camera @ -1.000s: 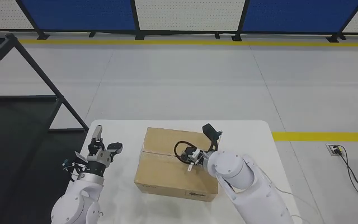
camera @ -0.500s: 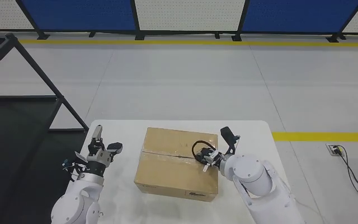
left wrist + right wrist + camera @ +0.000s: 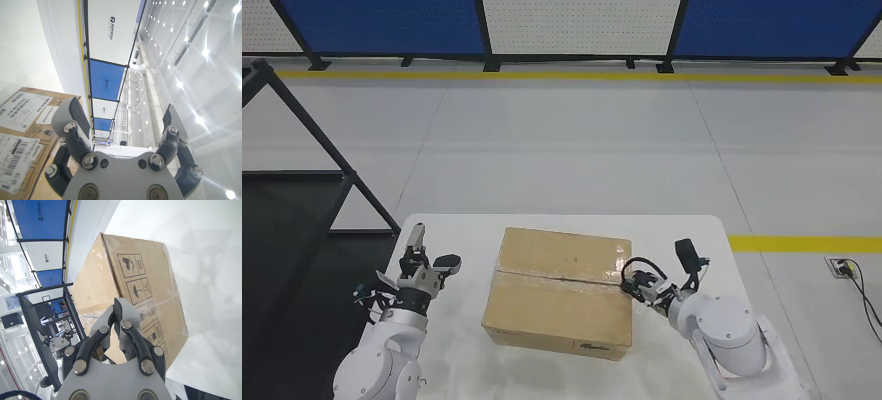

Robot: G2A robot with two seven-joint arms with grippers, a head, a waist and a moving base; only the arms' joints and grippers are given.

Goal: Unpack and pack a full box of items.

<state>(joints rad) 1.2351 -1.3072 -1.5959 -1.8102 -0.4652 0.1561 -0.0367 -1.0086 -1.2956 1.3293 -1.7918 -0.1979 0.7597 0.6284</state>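
Observation:
A closed, taped cardboard box [image 3: 557, 290] sits in the middle of the white table [image 3: 682, 235]. My right gripper [image 3: 631, 287] is at the box's right edge, near the top seam, with its jaws shut and nothing between them. In the right wrist view the right gripper [image 3: 116, 306] points at the box's printed side [image 3: 136, 272]. My left gripper [image 3: 430, 252] stands open to the left of the box, pointing upward and holding nothing. In the left wrist view the left gripper [image 3: 122, 108] is beside the box's labelled side [image 3: 28, 121].
A black metal rack [image 3: 302, 150] stands off the table's left side. Bare table lies on both sides of the box and behind it. Blue and white partition panels [image 3: 572, 25] line the far floor.
My right gripper has moved to the right, from over the middle of the box top to its right edge. The left arm and the box have stayed put.

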